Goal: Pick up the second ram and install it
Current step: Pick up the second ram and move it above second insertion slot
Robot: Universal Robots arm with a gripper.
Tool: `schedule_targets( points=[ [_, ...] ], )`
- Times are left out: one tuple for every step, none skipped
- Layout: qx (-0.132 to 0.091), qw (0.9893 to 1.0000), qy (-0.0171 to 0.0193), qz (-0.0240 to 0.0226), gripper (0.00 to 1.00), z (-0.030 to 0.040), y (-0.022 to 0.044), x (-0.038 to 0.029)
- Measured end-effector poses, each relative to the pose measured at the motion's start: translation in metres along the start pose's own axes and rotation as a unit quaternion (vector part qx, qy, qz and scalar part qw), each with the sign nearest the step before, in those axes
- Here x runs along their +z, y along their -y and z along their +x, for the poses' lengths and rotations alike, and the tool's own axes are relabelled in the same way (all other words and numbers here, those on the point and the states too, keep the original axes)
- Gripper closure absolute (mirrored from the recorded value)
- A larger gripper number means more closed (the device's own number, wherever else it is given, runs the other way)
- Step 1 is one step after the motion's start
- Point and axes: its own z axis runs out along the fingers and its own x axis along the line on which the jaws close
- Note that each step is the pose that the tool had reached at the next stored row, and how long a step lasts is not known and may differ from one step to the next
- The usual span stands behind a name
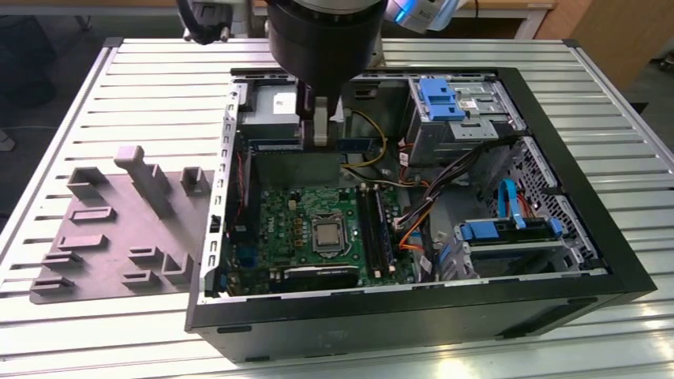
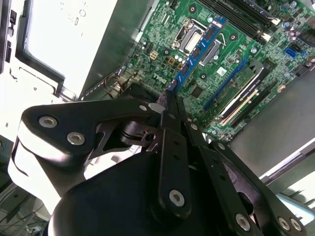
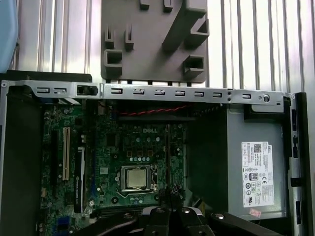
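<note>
Starting with the exterior view: finds one end effector [image 1: 319, 130] hanging over the one open computer case [image 1: 421, 328], with memory slots [image 1: 376, 225] toward five o'clock from it and one grey tray [image 1: 106, 229] on the tabletop [image 1: 158, 79] at the case's nine o'clock. Turning to the second wrist view: shows fingers [image 2: 170, 128] clamped on the second ram [image 2: 197, 51], long axis running straight out from the tips above the one motherboard [image 2: 162, 24]. Moving to the first wrist view: catches that ram [image 3: 167, 152] edge-on, near the one processor socket [image 3: 136, 177].
</note>
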Motion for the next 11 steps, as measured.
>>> schedule_targets(
  points=[
    [0.000,1.0000,0.0000,0.0000,0.89,0.0000,0.0009,0.0001],
    [0.000,1.0000,0.0000,0.0000,0.89,0.0000,0.0020,0.0001],
    [0.000,1.0000,0.0000,0.0000,0.89,0.0000,0.0030,0.0003],
    [0.000,1.0000,0.0000,0.0000,0.89,0.0001,0.0040,0.0004],
    [0.000,1.0000,0.0000,0.0000,0.89,0.0001,0.0047,0.0006],
    [0.000,1.0000,0.0000,0.0000,0.89,0.0001,0.0056,0.0008],
    [0.000,1.0000,0.0000,0.0000,0.89,0.0002,0.0065,0.0010],
    [0.000,1.0000,0.0000,0.0000,0.89,0.0002,0.0073,0.0012],
    [0.000,1.0000,0.0000,0.0000,0.89,0.0003,0.0081,0.0014],
    [0.000,1.0000,-0.0001,0.0000,0.89,0.0003,0.0090,0.0015],
    [0.000,1.0000,-0.0002,0.0000,0.89,0.0003,0.0097,0.0018]
  ],
)
